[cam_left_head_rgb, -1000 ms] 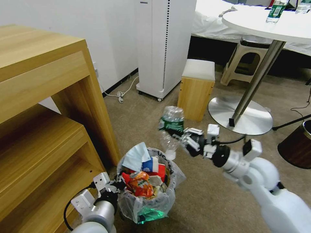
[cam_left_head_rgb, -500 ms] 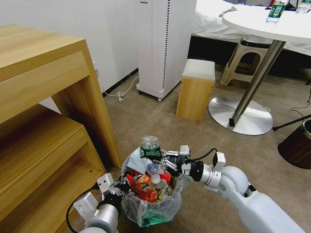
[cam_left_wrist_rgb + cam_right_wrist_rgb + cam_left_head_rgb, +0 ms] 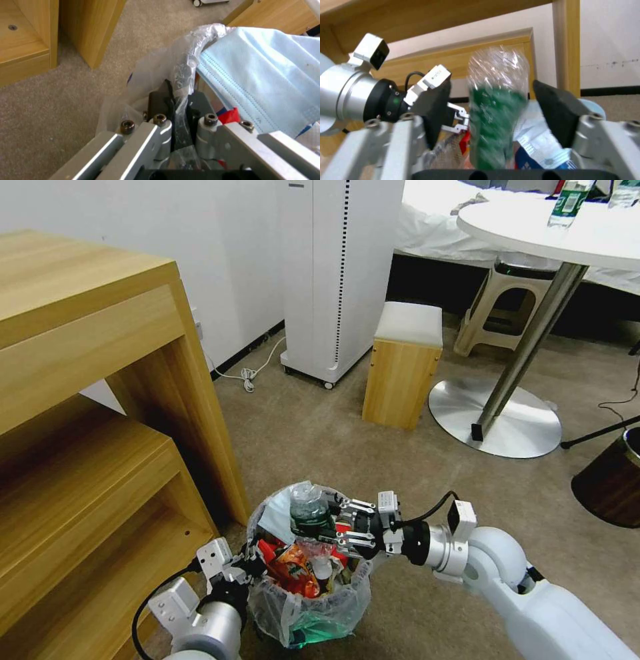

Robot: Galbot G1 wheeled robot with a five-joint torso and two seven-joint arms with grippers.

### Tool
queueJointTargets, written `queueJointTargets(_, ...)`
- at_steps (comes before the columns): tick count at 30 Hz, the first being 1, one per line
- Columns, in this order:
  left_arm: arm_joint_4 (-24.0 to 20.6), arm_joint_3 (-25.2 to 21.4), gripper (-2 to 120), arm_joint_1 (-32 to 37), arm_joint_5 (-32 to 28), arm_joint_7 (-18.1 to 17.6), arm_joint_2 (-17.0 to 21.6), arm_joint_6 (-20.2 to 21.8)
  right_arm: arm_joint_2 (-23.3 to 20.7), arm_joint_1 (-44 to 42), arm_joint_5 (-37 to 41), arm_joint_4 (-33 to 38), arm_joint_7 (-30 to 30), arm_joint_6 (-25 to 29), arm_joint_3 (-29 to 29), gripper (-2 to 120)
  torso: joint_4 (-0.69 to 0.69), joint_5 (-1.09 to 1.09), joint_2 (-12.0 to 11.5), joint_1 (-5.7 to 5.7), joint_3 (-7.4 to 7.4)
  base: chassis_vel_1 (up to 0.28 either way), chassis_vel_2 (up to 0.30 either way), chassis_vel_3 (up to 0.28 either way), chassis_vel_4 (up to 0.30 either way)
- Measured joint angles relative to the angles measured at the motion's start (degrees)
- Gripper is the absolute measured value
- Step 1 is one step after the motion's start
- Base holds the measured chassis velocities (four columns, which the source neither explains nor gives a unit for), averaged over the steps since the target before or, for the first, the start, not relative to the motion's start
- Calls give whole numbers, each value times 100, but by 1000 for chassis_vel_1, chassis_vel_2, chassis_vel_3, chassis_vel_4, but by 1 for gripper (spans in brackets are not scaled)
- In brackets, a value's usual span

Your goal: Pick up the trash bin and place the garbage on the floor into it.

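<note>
Trash bin (image 3: 313, 607) full: plastic bottle (image 3: 308, 511), blue mask (image 3: 266, 82), orange wrapper (image 3: 293, 573)
Left gripper (image 3: 178, 110) pinches bin rim; right gripper (image 3: 496, 110) spread wide around bottle

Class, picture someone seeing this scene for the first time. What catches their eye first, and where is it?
First, the trash bin on the beige floor beside the wooden shelf unit, heaped with bright wrappers. A clear plastic bottle with a green label stands on the heap between the open fingers of the right gripper. The left gripper is clamped on the bin's bag-lined rim.
</note>
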Motion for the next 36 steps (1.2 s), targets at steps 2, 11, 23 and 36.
queueJointTargets(2,0,5,3,8,13,3,-3,-1,-25,-18,-39,13,-22,14,49,75,0,0,0,0,0,0,0,0,0)
queueJointTargets(11,-14,-153,3,-53,-64,18,14,-2,-11,-120,124,320,448,315,548,100,0,0,0,0,0,0,0,0,0)
queueJointTargets(23,366,-476,3,-422,-738,60,-38,-53,427,-935,-186,1334,3126,1543,2425,100,-2,0,1,0,0,0,0,0,0)
queueJointTargets(36,1410,-671,3,-959,-484,920,-138,-648,808,-1562,-432,1556,3103,1779,2822,100,0,0,1,0,0,0,0,0,0)
